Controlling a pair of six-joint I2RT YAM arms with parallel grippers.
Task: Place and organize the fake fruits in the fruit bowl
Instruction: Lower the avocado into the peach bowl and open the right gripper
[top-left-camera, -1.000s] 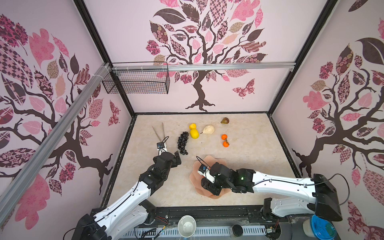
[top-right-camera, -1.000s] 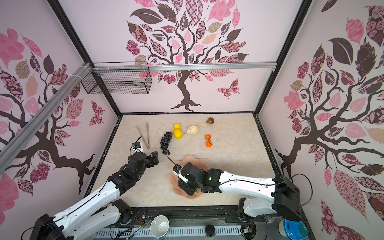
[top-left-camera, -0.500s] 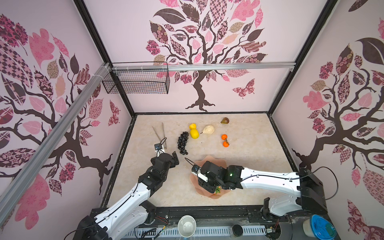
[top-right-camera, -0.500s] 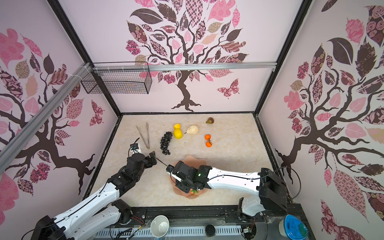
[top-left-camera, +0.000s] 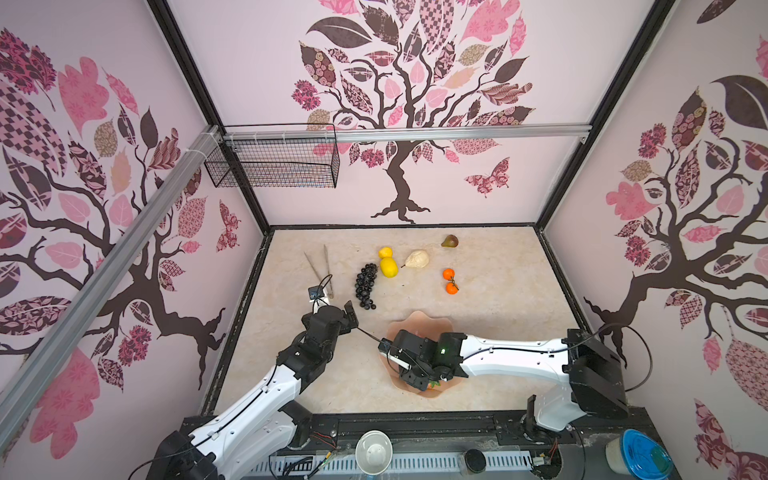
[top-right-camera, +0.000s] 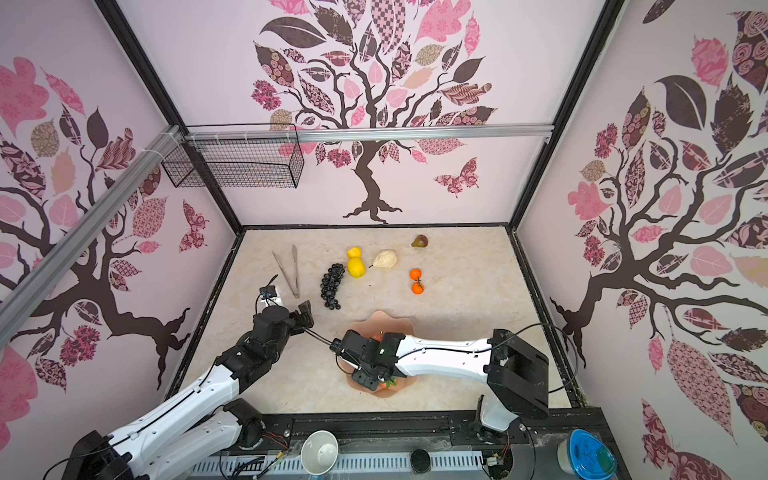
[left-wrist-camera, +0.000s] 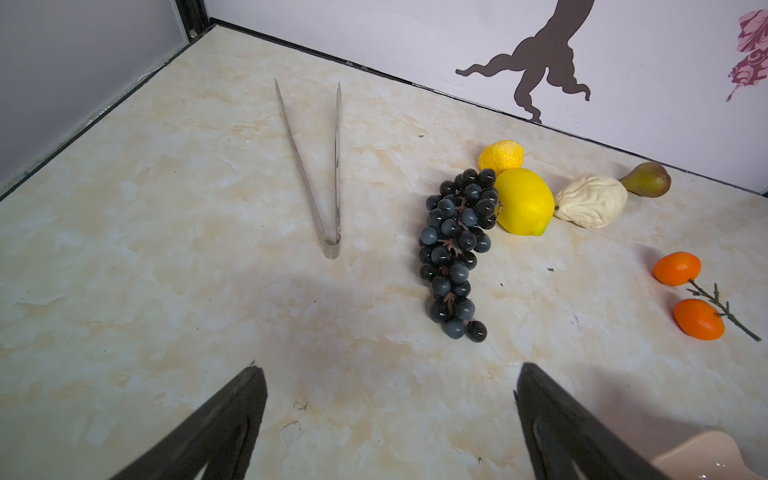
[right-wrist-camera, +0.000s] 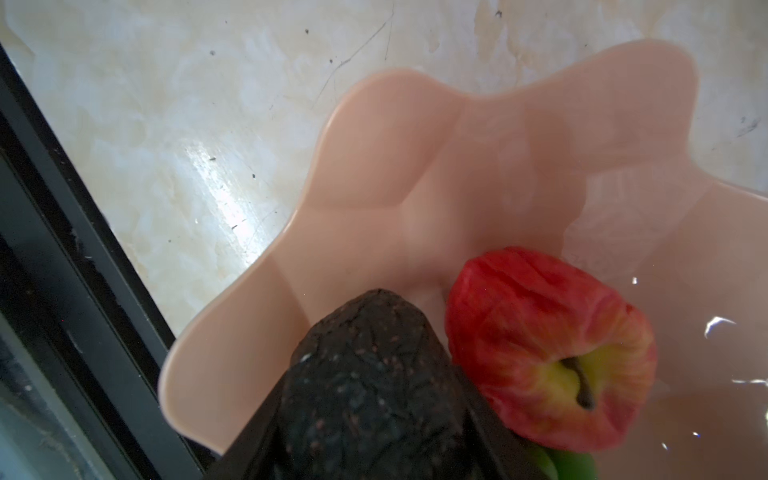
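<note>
A cream, marbled table (top-left-camera: 519, 299) fills the lower middle of both top views, with a black frame on all four sides. Thin tongs (top-right-camera: 296, 272) lie at the left of the surface, with their open ends pointing toward the back wall. Just right of them lies a black grape bunch (top-left-camera: 365, 286). Its upper end touches a yellow lemon (top-left-camera: 389, 267), and a small yellow fruit (top-left-camera: 385, 252) sits against the lemon's far side. A cream pear (top-left-camera: 417, 259) lies just right of the lemon. A dark pear (top-left-camera: 450, 240) sits alone near the back edge. Two oranges (top-left-camera: 449, 274) joined by a twig rest right of centre. A peach-pink fruit bowl (top-left-camera: 419, 322) with a wavy rim stands near the front edge.
</note>
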